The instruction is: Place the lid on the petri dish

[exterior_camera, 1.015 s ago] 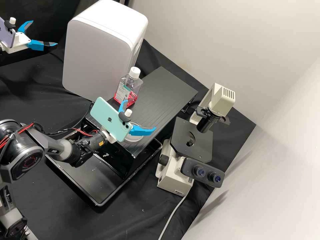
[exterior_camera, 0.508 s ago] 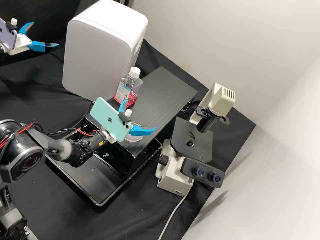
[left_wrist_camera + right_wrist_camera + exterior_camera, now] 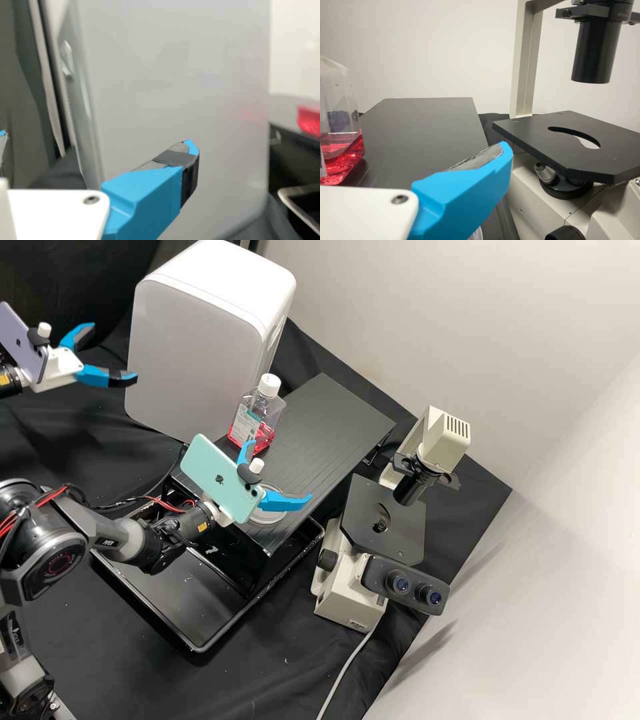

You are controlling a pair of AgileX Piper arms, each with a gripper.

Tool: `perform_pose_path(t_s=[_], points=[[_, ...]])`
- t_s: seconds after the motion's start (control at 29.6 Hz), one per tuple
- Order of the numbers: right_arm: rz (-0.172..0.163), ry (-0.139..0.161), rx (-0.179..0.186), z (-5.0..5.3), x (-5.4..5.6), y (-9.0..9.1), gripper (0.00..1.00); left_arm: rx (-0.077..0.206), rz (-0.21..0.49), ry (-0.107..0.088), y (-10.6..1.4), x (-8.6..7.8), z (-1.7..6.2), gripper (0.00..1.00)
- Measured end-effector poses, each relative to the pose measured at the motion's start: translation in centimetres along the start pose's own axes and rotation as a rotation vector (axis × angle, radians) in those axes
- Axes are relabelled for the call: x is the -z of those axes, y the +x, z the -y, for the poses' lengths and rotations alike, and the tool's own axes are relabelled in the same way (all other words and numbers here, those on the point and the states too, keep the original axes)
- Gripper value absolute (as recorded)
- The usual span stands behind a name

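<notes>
Lying flat at the near end of the black platform, the petri dish faces straight up. It is round, so it has no long axis to point anywhere. My right pincer hangs over it spread wide, and the lower blue finger crosses its top and hides most of it. Just a pale arc of rim shows in the high view. I cannot tell whether that finger touches the dish, or whether the dish is covered.

About midway along the platform's left edge stands a flask, upright, with a white cap and red liquid in its lower part. In my right wrist view the frame edge cuts it off. The platform stands in a black tray on the tabletop. A microscope sits just beside the tray on the right.

My left pincer is well apart from the dish, also spread wide and gripping nothing, near the side of a large white box.
</notes>
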Motion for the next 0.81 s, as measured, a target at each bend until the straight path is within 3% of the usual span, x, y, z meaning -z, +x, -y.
perform_pose_path(t_s=[0.14, 0.34, 0.51, 0.61, 0.81], points=[[0.000, 0.000, 0.000, 0.0, 0.0, 0.0, 1.00, 0.050, 0.034, 0.007, -0.3, -1.2, 1.48, 1.00], [0.000, 0.000, 0.000, 0.0, 0.0, 0.0, 1.00, 0.114, 0.091, -0.011, -1.1, -2.8, 3.27, 1.00], [0.000, 0.000, 0.000, 0.0, 0.0, 0.0, 1.00, 0.153, 0.124, -0.037, -2.1, -3.4, 3.99, 1.00], [0.000, 0.000, 0.000, 0.0, 0.0, 0.0, 1.00, 0.172, 0.141, -0.036, -2.6, -3.6, 4.31, 1.00], [0.000, 0.000, 0.000, 0.0, 0.0, 0.0, 1.00, 0.213, 0.165, -0.064, -3.8, -4.0, 4.98, 1.00]])
